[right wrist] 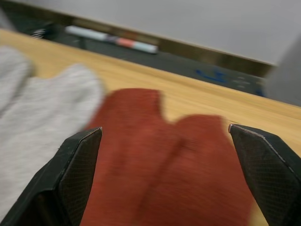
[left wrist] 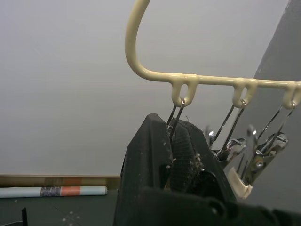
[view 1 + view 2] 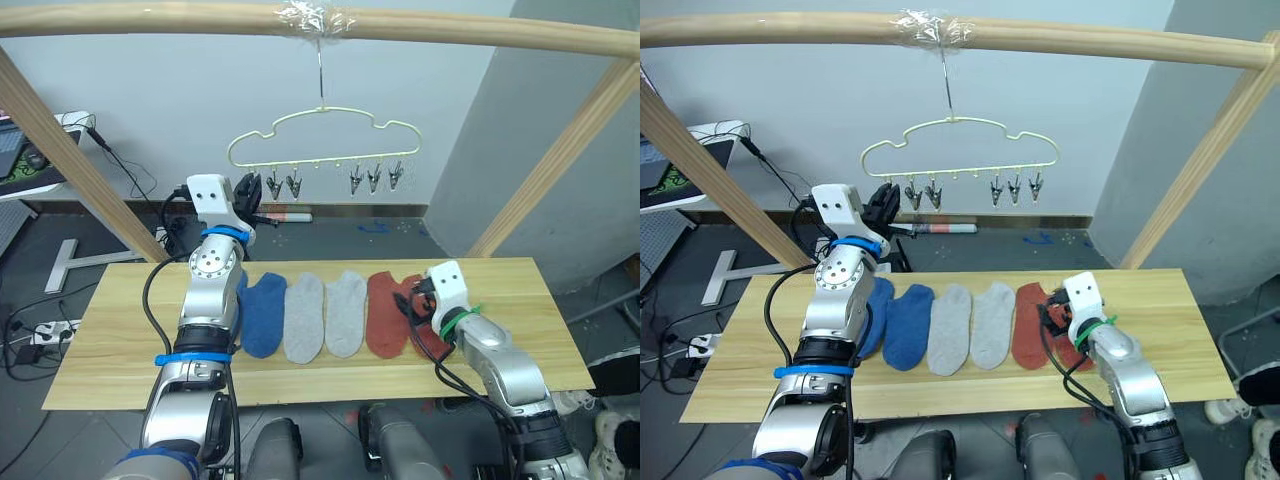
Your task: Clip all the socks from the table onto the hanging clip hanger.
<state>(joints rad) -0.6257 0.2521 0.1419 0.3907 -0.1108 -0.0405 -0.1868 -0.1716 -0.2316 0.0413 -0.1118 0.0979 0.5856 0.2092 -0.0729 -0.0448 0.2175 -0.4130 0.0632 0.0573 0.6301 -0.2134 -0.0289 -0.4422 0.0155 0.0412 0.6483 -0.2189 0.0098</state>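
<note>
Six socks lie in a row across the middle of the table (image 3: 120, 330), all flat on the light planks: two blue socks (image 3: 262, 313) at the left, the leftmost partly hidden behind the left arm, then two light grey socks (image 3: 304, 316) side by side, then two rust red socks (image 3: 384, 312) at the right, the rightmost partly covered by the right gripper. The clip hanger (image 3: 325, 135) hangs by its hook from the taped middle of a wooden pole frame (image 3: 480, 35) above the far side of the table, its six dark clips (image 3: 373, 178) in two groups of three along the bottom wire, and none of them holds a sock. The left gripper (image 3: 247, 192) is raised to the left end of the hanger; in the left wrist view its two black fingers (image 2: 150, 155) are pressed close together around the leftmost clip (image 2: 175, 117), just below the loop it hangs from, with the neighbouring clips just beside it. The right gripper (image 1: 164, 146) is low over the table above the two rust red socks, its fingers spread wide apart with nothing between them but the red fabric below. A cylindrical object (image 3: 285, 216) with a red band lies on the dark floor beyond the table, near the wall.
</note>
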